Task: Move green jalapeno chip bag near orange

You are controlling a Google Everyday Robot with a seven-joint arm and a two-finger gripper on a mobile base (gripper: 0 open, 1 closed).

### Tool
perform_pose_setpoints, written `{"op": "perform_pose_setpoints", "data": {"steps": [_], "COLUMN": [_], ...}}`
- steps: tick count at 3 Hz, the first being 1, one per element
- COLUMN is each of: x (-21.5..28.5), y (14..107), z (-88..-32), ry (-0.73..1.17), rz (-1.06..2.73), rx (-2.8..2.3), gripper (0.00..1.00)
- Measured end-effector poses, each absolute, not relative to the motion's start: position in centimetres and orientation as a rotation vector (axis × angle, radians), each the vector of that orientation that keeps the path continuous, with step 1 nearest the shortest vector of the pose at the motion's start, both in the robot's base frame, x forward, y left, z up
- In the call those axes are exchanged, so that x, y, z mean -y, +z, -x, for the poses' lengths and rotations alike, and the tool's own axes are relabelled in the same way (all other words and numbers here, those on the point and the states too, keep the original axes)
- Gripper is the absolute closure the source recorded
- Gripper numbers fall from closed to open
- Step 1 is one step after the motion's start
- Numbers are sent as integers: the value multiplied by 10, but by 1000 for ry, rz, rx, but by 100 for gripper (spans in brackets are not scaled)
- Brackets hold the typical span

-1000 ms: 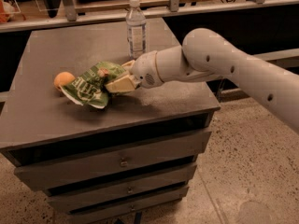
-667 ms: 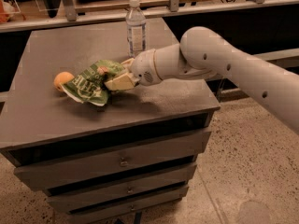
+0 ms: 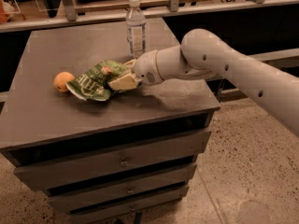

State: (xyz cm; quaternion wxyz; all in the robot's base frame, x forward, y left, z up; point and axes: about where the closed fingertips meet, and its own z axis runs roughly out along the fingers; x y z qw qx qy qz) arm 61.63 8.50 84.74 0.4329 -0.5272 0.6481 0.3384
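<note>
The green jalapeno chip bag (image 3: 92, 81) lies crumpled on the grey cabinet top, its left edge right beside the orange (image 3: 63, 81). The two look to be touching or nearly so. My gripper (image 3: 122, 74) reaches in from the right and is opening at the bag's right end, which is lifted slightly off the surface. The pale lower finger (image 3: 123, 82) shows under the bag's edge.
A clear water bottle (image 3: 136, 28) stands upright just behind the gripper. The grey cabinet (image 3: 56, 120) has several drawers in front. A rail and shelf run behind it. Speckled floor lies to the right.
Almost nothing has moved. The bag and gripper stay beside the orange, with only a slight shift of the arm and the gripper opening.
</note>
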Motion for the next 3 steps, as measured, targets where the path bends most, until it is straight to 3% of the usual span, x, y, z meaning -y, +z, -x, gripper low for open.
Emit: {"op": "perform_pose_setpoints", "data": {"steps": [2, 3], "x": [-80, -76], "y": [844, 845], "z": [-623, -625], "ry": [836, 821], "rz": [1299, 1290], "rx": [-1616, -1619], "gripper": [12, 0]}}
